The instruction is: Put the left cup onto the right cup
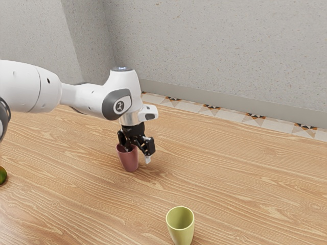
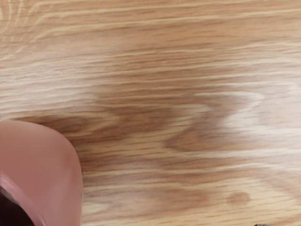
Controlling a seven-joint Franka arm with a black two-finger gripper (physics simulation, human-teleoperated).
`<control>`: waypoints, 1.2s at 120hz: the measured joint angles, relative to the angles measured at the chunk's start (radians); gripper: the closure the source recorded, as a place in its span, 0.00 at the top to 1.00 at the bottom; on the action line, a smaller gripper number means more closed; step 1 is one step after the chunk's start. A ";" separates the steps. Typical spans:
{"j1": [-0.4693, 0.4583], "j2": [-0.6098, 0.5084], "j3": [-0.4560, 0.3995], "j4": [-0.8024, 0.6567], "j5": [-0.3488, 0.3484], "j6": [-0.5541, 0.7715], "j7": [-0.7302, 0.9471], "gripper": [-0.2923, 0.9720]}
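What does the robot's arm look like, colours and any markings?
The arm is glossy white with thick rounded segments. A dark grey round cap on its wrist joint carries a small white logo. Below a short silvery collar sits the black gripper.

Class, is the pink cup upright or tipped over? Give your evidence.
Upright: the pink cup has its open rim facing up and its narrower base down on the table.
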 joint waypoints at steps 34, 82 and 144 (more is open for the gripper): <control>-0.005 0.001 0.001 0.004 0.003 0.007 -0.004 0.23; -0.002 -0.045 0.026 0.033 0.049 -0.025 -0.013 0.15; -0.131 -0.196 -0.017 0.132 0.066 -0.297 -0.026 0.15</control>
